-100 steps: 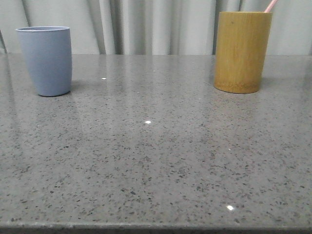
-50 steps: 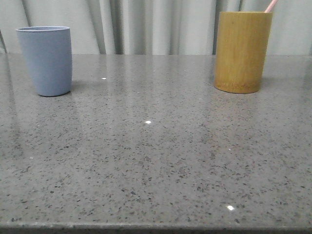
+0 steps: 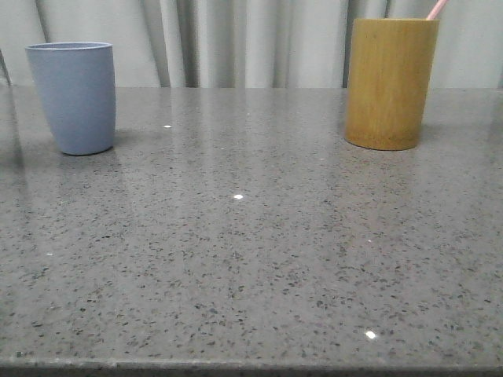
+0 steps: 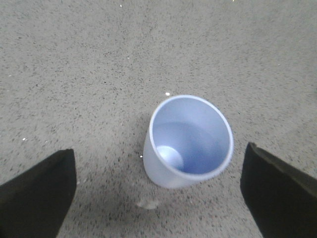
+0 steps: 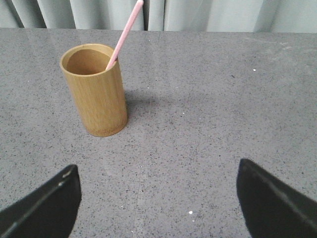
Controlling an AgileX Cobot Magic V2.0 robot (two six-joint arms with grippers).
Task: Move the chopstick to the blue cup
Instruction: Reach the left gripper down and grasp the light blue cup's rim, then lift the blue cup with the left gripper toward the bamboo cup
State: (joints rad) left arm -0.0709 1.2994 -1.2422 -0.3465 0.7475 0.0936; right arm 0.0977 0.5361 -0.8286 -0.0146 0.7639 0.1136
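Note:
The blue cup point(image 3: 73, 97) stands upright at the table's far left; the left wrist view looks down into its empty inside point(image 4: 190, 141). A tan bamboo holder point(image 3: 391, 83) stands at the far right, a pink chopstick point(image 3: 436, 9) poking out of its top. In the right wrist view the chopstick point(image 5: 125, 32) leans on the holder's point(image 5: 95, 91) rim. My left gripper point(image 4: 159, 186) hovers open above the cup, with the cup lying between the fingers and slightly ahead. Open too, my right gripper point(image 5: 156, 191) hangs over bare table, short of the holder. Neither gripper shows in the front view.
A grey speckled stone tabletop point(image 3: 251, 251) runs to its front edge at the bottom of the front view. A pale curtain point(image 3: 236, 39) hangs behind the table. The cup and the holder stand far apart.

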